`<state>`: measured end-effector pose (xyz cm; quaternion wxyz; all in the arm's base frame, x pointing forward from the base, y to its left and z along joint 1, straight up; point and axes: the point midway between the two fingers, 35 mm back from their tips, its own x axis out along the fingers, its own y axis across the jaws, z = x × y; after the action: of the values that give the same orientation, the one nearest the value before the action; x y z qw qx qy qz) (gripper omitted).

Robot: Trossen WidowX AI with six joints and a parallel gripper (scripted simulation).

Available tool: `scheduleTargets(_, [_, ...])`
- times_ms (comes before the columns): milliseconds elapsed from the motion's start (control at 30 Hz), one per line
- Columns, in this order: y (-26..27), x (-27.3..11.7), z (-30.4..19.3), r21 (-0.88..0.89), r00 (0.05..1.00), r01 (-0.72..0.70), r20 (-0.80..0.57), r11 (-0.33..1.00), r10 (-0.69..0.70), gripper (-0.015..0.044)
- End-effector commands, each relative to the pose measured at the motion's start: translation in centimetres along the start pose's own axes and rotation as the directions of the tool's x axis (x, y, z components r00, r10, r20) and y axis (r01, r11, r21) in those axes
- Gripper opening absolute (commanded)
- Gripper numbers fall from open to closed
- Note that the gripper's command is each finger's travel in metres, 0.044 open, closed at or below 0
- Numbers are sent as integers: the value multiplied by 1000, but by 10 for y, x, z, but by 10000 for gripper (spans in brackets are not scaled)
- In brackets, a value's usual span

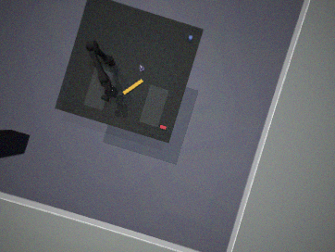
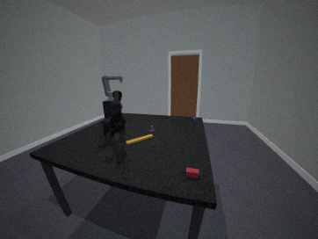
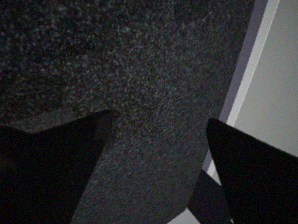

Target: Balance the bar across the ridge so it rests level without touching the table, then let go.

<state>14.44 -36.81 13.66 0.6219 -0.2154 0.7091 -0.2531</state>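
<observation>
A yellow bar [image 1: 132, 87] [image 2: 140, 139] lies flat on the dark table, at an angle. A small pale purple peaked thing [image 1: 142, 68] [image 2: 152, 128], which looks like the ridge, stands just behind the bar, apart from it. It is too small to tell its shape well. My gripper [image 1: 110, 94] [image 2: 115, 131] [image 3: 159, 120] is open and empty, above the table to the left of the bar. Only speckled table surface shows between the fingers in the wrist view; the bar and ridge are out of that view.
A red block [image 1: 163, 127] [image 2: 192, 172] lies near the table's front right corner. A small blue thing [image 1: 190, 37] [image 2: 194, 119] is at the far right corner. The dark table [image 1: 153, 42] [image 2: 176, 154] has its front edge beyond the gripper's side.
</observation>
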Motion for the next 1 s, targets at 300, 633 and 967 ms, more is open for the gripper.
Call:
scheduleTargets(300, [59, -39, 74, -426, 948, -197, 147, 883, 282, 315])
scheduleTargets(633, [112, -82, 110, -713, 849, -257, 156, 653, 504, 315])
scheduleTargets(967, [140, -109, 122, -832, 781, -253, 126, 494, 612, 315])
